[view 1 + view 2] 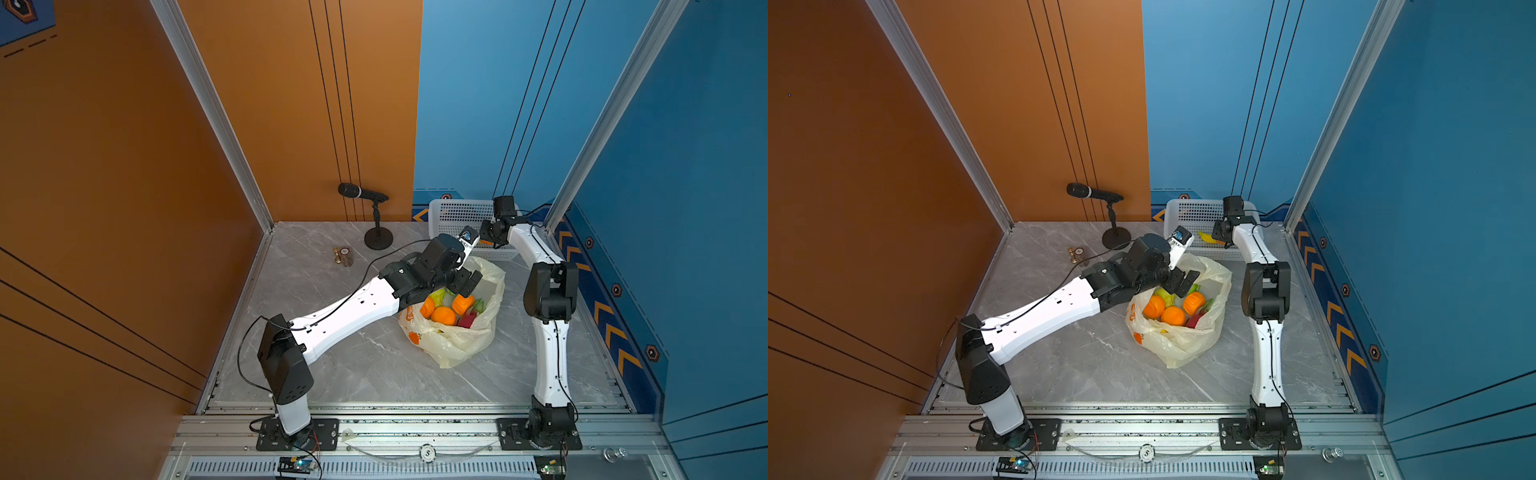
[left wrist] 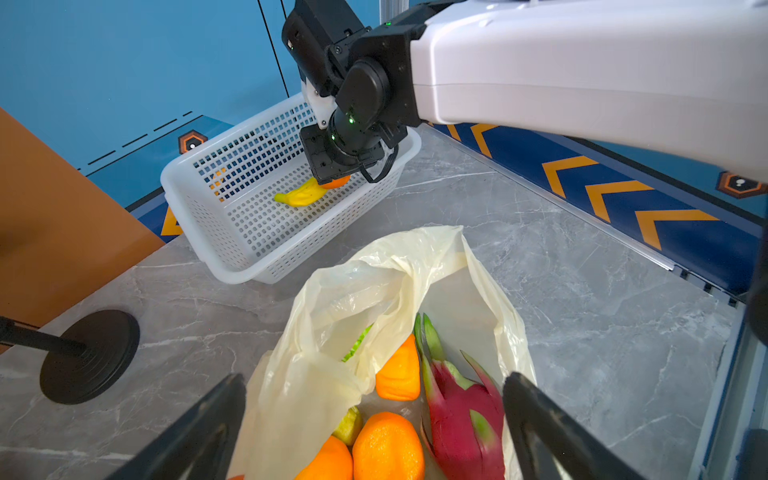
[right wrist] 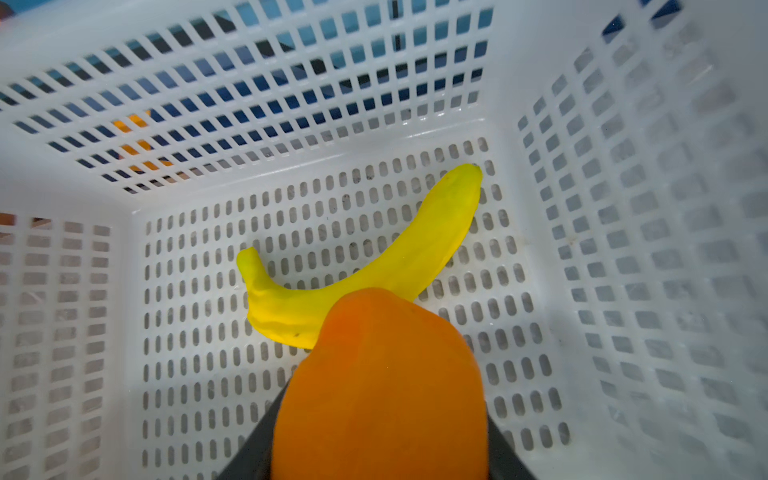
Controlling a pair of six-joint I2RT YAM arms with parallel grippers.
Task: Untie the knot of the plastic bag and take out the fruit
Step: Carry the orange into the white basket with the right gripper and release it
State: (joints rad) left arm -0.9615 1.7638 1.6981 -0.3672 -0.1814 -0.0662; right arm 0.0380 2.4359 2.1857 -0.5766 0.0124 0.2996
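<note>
Grey marble surface (image 1: 353, 365) carried a microphone stand (image 1: 378, 239) and a white perforated basket (image 2: 199, 216) containing a banana (image 3: 374, 266). Right hand (image 3: 382, 449), lowered inside the basket, was clamped on an orange (image 3: 382, 374). Left hand (image 2: 374, 378) hung with fingers wide apart, holding nothing, above the plastic bag (image 1: 457, 345). The bag lay mid-surface, mouth open, with oranges (image 2: 386, 449) and a dragon fruit (image 2: 461, 411) inside.

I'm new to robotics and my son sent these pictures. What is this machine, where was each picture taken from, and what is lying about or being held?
Two robot arms with pincer hands stand at a marble table. Two pictures look down from overhead; the other two come from cameras on each arm's wrist. An open plastic bag holds oranges and a dragon fruit. The left gripper hangs open over it, empty. The right gripper holds an orange piece inside the white basket, close to a banana. A microphone stands at the back.
</note>
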